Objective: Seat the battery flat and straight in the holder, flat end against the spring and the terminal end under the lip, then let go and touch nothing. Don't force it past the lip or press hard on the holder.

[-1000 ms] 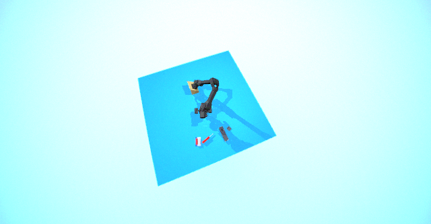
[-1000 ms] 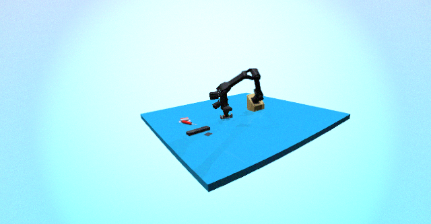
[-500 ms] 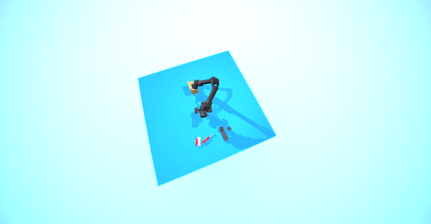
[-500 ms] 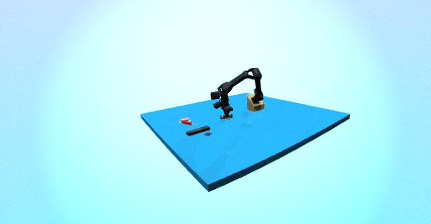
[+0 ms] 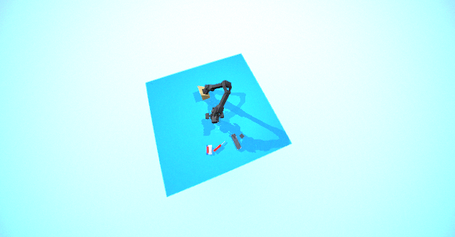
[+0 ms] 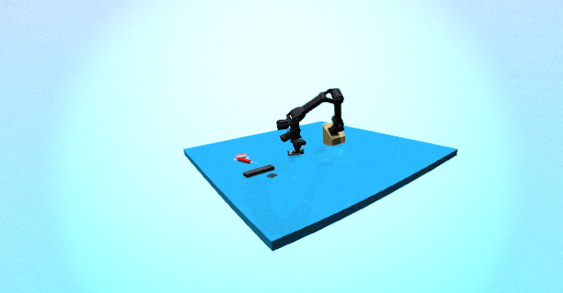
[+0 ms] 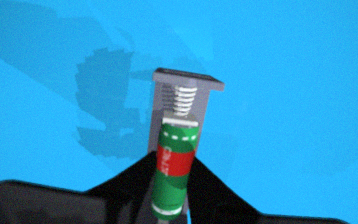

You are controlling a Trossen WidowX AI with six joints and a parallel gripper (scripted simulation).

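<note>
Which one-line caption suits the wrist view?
The gripper holds a green-and-red battery over a gray holder, its coil spring showing beyond the battery.

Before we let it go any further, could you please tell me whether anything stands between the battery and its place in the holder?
Nothing visible stands between the battery and the holder; only the spring lies ahead.
</note>
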